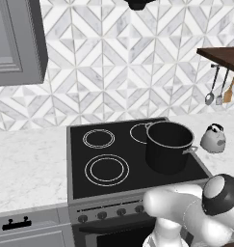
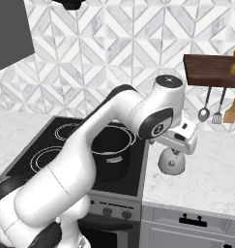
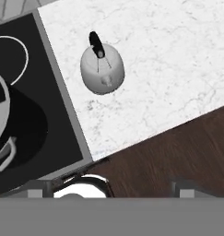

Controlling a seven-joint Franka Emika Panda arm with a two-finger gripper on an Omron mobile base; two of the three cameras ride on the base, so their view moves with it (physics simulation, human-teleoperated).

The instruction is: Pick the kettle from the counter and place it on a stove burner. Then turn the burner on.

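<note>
Home kitchen, rendered. Black glass cooktop (image 1: 133, 159) with ringed burners set in pale marbled counter (image 1: 27, 169); knob row (image 1: 109, 212) along stove front. Large black pot (image 1: 169, 146) on cooktop, small silver kettle (image 1: 214, 138) on counter at pot's 3 o'clock. Geometric white-grey tile backsplash (image 1: 123, 72). Grey wall cabinet (image 1: 17, 41) at 10 o'clock. Wooden shelf (image 2: 211, 70) at 2 o'clock, ladle and spatulas (image 2: 218, 109) hanging beneath. Grey drawer fronts (image 2: 191, 227) under counter.

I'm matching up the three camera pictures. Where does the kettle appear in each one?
Left base view: kettle at right edge, on the counter.
Right base view: right of centre, under the arm's hand.
Hand view: upper middle, on marble.
Shared landmark: the black pot on the cooktop beside it.
</note>
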